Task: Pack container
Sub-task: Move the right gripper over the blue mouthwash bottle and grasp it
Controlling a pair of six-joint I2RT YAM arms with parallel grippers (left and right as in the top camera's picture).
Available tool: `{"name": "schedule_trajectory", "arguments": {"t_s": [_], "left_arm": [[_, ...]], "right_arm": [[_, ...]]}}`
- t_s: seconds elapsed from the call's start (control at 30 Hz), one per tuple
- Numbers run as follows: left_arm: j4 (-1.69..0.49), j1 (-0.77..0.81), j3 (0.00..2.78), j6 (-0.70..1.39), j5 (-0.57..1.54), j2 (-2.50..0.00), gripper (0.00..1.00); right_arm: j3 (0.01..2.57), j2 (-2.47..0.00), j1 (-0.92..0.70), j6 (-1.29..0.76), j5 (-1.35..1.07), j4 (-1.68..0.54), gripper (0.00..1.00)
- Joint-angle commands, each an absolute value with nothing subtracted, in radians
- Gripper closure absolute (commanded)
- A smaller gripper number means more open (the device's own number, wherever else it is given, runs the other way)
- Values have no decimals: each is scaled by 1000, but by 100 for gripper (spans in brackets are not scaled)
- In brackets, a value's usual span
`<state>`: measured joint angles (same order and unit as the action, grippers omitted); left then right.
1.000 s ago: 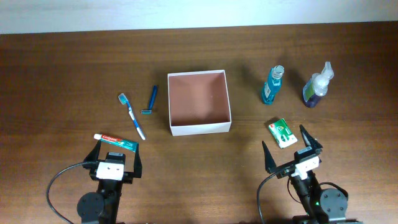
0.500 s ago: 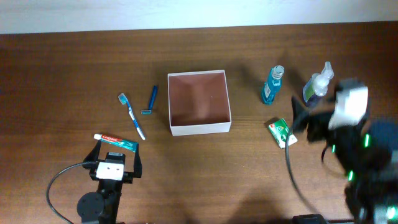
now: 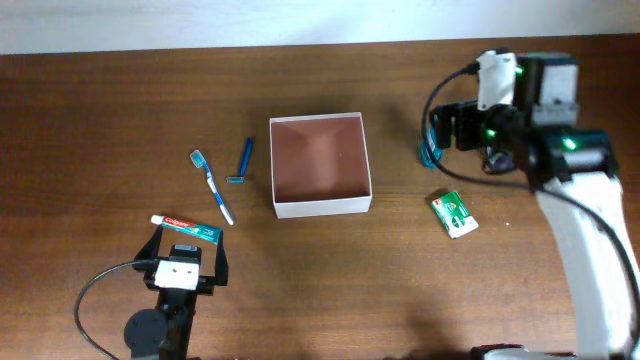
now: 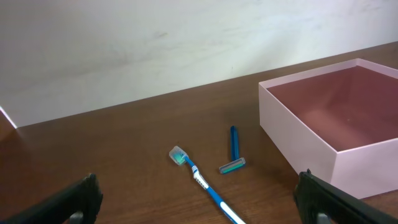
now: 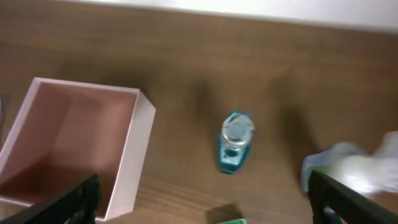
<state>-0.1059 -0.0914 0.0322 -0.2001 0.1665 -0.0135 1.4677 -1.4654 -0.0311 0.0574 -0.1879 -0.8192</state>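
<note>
Dark wood bench, plain pale wall.
Bench (image 3: 100, 100) is brown wood with the grain running side to side, matte, under soft even light with faint shadows. Wall (image 4: 155, 43) stands at the bench's far edge, straight ahead of the left tool (image 4: 202, 208); it is off-white and slightly mottled.

Only "Colgate" on the toothpaste tube is legible, honestly: the little green box (image 3: 454, 213) has printing, but it's too small to read.
</note>
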Motion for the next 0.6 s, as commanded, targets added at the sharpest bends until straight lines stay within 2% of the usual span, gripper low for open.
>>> {"name": "schedule_trajectory", "arguments": {"t_s": [0.0, 0.07, 0.17, 0.2, 0.57], "left_arm": [[-105, -94, 27, -191, 160, -6, 0], [-105, -94, 27, -191, 160, -6, 0], [-105, -94, 27, -191, 160, -6, 0], [-105, -94, 27, -191, 160, -6, 0], [-105, -94, 27, -191, 160, -6, 0]], "right_arm": [[1484, -1536, -39, 17, -224, -787, 1], [1484, -1568, -39, 17, -212, -764, 1], [1485, -1593, -39, 17, -159, -736, 6], [1484, -1599, -39, 17, -139, -724, 2], [1484, -1603, -38, 17, -119, -646, 3]]}}
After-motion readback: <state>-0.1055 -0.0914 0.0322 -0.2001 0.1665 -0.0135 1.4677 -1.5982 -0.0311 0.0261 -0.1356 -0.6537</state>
